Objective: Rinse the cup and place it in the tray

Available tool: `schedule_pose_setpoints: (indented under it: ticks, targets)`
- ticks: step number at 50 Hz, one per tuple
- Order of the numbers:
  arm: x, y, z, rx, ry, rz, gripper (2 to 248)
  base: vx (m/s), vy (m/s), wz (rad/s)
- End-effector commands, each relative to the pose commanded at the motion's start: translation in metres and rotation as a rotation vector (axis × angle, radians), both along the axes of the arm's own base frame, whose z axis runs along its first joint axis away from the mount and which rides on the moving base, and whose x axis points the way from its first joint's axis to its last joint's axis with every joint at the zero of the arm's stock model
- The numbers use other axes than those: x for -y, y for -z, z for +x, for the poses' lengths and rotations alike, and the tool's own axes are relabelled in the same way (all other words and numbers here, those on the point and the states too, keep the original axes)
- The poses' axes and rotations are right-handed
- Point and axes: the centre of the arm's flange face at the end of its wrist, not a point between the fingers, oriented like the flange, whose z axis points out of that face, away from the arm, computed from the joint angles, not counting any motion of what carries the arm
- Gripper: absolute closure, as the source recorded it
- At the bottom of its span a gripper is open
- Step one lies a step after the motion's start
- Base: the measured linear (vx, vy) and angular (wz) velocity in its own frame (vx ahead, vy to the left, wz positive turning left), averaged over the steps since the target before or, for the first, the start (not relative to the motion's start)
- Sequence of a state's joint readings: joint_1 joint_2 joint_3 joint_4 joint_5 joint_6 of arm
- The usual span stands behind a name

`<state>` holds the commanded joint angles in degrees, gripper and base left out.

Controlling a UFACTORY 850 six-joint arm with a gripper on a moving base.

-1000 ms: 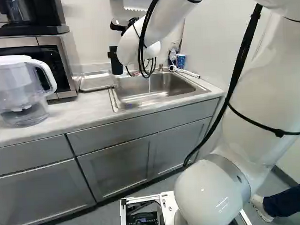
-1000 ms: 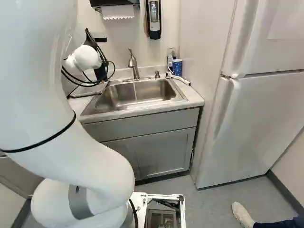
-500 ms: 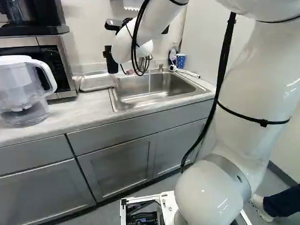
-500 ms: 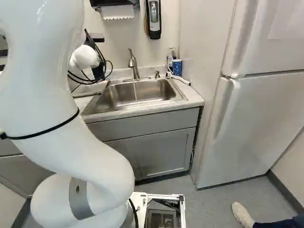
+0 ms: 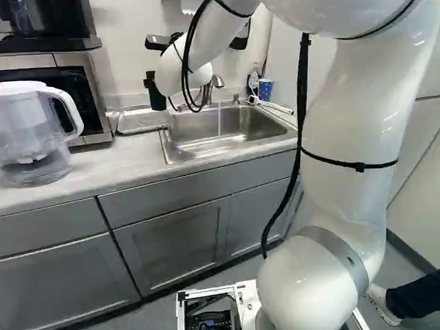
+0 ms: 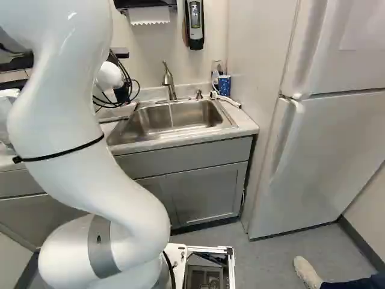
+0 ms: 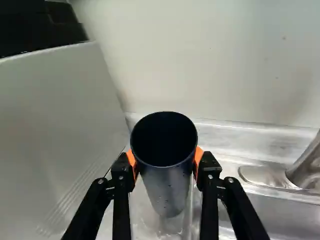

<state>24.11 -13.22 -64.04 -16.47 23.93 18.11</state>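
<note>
My gripper shows partly as a black shape beside the white wrist, near the tray's wall side, in the left base view. In the wrist view the gripper is shut on a dark cup, an orange pad on each side. The cup's mouth faces up toward the camera, and its inside looks black. Shiny metal lies below it. The metal tray sits on the counter just left of the sink. Water falls from the tap into the sink.
A clear pitcher stands in front of the microwave. A blue patterned cup is by the sink's far corner. The fridge stands at the right of the right base view. The wall rises close ahead.
The arm has swung leftward in the left base view, carrying the held cup from the sink's left edge toward the tray. The base has not moved. The water stream stays in place.
</note>
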Motion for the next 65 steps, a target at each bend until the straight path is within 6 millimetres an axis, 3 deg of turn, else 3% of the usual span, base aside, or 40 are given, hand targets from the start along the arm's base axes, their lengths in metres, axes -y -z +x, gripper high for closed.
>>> schedule_pose_setpoints:
  ticks: [41,65]
  targets:
    - [-0.038,0.048,0.031,-0.021,-0.063,-0.035,126,0.0,0.0,0.0]
    - [-0.038,0.048,0.031,-0.021,-0.063,-0.035,126,0.0,0.0,0.0]
